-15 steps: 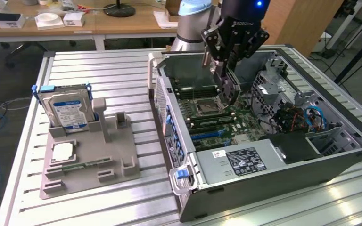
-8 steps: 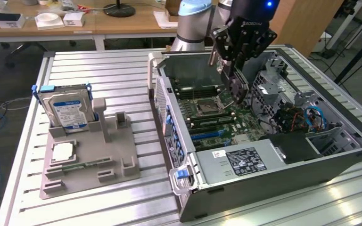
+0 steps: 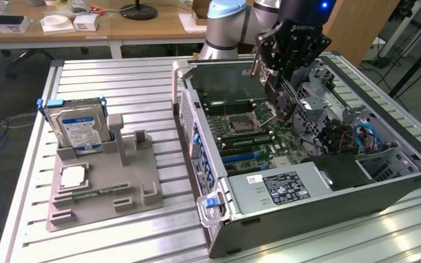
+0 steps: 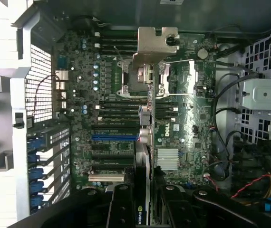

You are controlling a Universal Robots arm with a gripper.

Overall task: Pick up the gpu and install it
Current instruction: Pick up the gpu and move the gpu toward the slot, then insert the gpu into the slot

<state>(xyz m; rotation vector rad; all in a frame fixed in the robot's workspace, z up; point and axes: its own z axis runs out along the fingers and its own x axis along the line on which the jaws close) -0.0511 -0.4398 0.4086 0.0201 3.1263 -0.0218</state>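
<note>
My jaws are drawn in narrow and clamped on the gpu (image 4: 145, 161), one to each flat face, so the card stands on edge between them. It is off the grey fixture (image 3: 101, 203) and hangs inside the open computer case (image 3: 188, 109), above the motherboard (image 4: 188, 118) and apart from it.

What counts now is how the card lies against the slot. From my jaws its long axis runs outward over the CPU socket (image 3: 238, 125), with the silver bracket (image 4: 150, 45) at the far end. The blue expansion slot (image 4: 114, 137) lies off to one side of that line, toward the slotted rear wall, and its length looks to run across the card's line, not along it. I judge that the card is neither over the slot nor lined up with it, though seen from my wrist this angle is hard to trust. In the exterior view the gpu (image 3: 278, 101) hangs below me, tilted from upright, over the middle of the board.

The card is thin, flat and black. From my wrist I see mostly its edge, with small metal fittings along it and a green-and-white logo on the part nearest my jaws. The bracket is bare bent sheet metal.

On the tabletop (image 3: 123, 71), toward the exterior view's left, the hard drive (image 3: 79, 123) stands upright in the fixture, well apart from me.
</note>
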